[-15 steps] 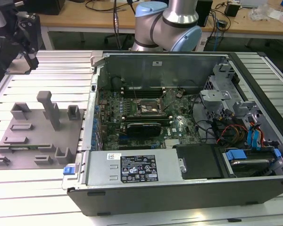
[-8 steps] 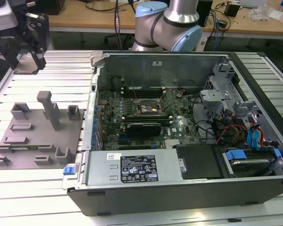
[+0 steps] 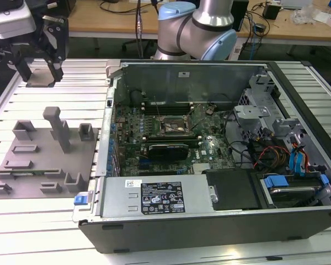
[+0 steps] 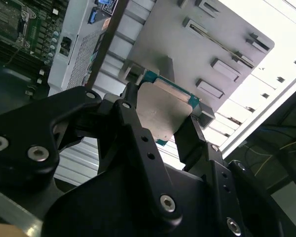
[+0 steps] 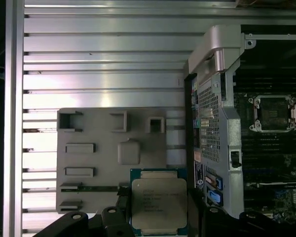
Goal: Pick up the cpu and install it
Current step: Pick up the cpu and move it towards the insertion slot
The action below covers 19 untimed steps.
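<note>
The cpu, a thin square chip with a pale metal top and green edge, is clamped by two opposite edges in my black gripper. It hangs in the air above the far end of the grey tray, at the exterior view's left. The dark metal-framed socket on the motherboard lies inside the open computer case, well off to the exterior view's right of the gripper.
The open computer case has a raised side wall between tray and motherboard. Upright blocks stand on the tray. The arm's base rises behind the case. Cables and drive cages crowd the case's right part.
</note>
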Available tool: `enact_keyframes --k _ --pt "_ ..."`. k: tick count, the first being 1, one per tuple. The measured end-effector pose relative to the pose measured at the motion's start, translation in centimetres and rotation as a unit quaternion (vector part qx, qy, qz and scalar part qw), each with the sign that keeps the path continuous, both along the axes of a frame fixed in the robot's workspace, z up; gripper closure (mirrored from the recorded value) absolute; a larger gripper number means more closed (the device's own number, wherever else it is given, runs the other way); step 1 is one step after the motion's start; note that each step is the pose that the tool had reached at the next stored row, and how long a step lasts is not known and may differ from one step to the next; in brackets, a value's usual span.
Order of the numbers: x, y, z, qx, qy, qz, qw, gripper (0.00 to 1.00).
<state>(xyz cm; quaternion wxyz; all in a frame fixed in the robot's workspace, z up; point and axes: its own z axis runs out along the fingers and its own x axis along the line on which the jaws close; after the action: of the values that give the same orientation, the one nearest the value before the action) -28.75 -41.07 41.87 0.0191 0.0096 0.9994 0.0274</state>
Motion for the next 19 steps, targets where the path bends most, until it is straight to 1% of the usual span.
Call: enact_keyframes --k 2,10,19 --pt "0.28 0.00 0.00 0.0000 0.0000 0.000 1.0000 0.45" --pt "1.97 0.00 0.00 0.0000 0.0000 0.000 1.0000 0.45" --pt "3.30 0.00 0.00 0.0000 0.0000 0.000 1.0000 0.45"
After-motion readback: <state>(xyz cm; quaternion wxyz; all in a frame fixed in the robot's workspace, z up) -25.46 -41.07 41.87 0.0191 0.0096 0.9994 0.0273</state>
